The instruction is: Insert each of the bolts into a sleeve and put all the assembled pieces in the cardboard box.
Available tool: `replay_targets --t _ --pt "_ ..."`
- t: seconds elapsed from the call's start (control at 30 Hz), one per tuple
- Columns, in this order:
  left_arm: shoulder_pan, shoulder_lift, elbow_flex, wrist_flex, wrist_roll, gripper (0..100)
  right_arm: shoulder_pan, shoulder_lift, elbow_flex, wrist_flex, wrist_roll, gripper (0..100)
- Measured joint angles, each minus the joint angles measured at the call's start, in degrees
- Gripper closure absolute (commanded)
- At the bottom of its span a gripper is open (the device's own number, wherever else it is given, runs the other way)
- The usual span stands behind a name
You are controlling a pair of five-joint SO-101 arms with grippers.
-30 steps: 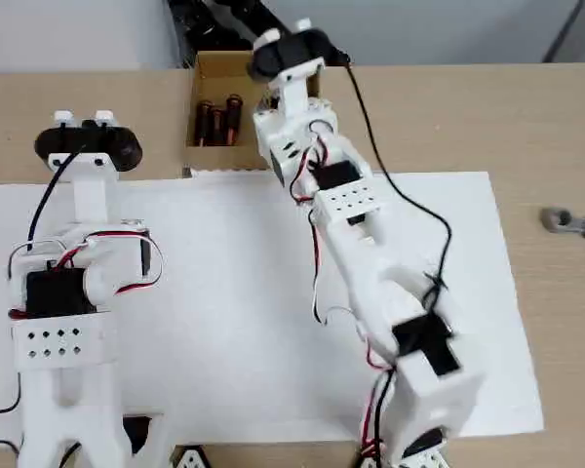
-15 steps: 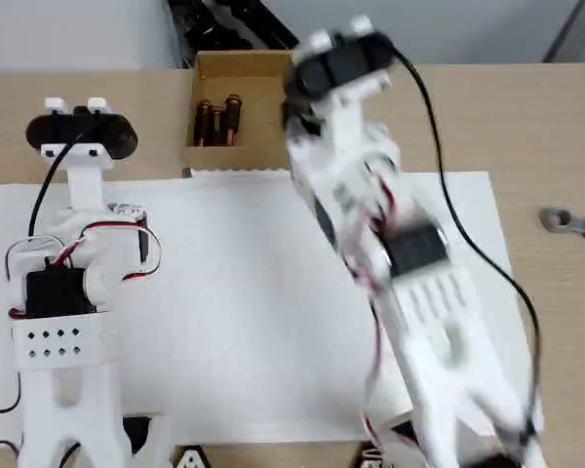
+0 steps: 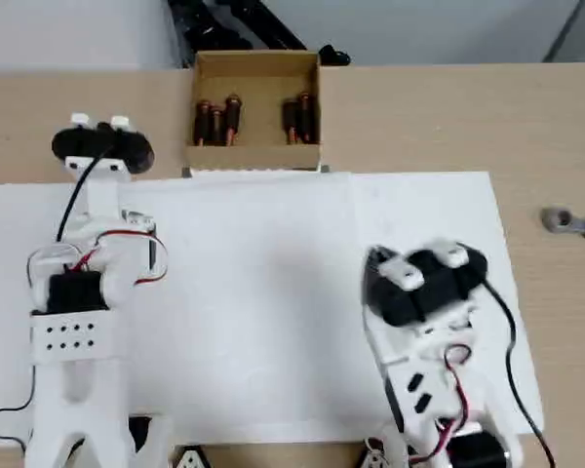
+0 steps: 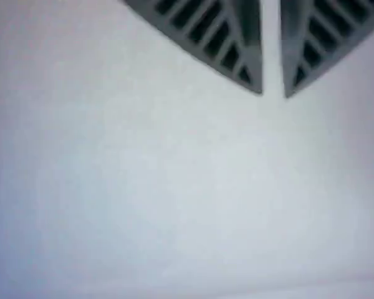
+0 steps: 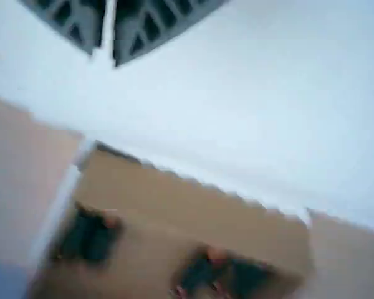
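The cardboard box [image 3: 257,68] stands at the table's far edge, centre. Dark bolt-and-sleeve pieces lie in it in two groups, one on the left [image 3: 217,122] and one on the right [image 3: 299,117]. My right arm [image 3: 424,288] is folded back near the front right of the white sheet. The right gripper [image 5: 109,59] is shut with nothing in it, and its wrist view looks across the sheet at the box [image 5: 174,205] and the pieces [image 5: 221,274] inside. My left arm [image 3: 88,244] stands at the left. The left gripper [image 4: 273,93] is shut and empty over bare white paper.
A large white sheet [image 3: 253,292] covers the middle of the wooden table. A small metal tool [image 3: 570,222] lies off the sheet at the right edge. Black equipment [image 3: 239,24] sits behind the box.
The right arm has pulled back from the box to the front right of the sheet. A second group of pieces now shows in the box's right side. The left arm shifted slightly.
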Motion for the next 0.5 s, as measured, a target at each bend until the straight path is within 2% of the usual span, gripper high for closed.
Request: replay_targets --t 0.23,0.5 --pt "0.0 0.0 10.02 -10.55 0.09 99 8.0 -1.41 8.44 3.52 0.0 99.5" --pt "0.0 0.0 18.9 -16.18 -0.26 99 9.67 -1.49 21.1 3.52 0.0 99.5"
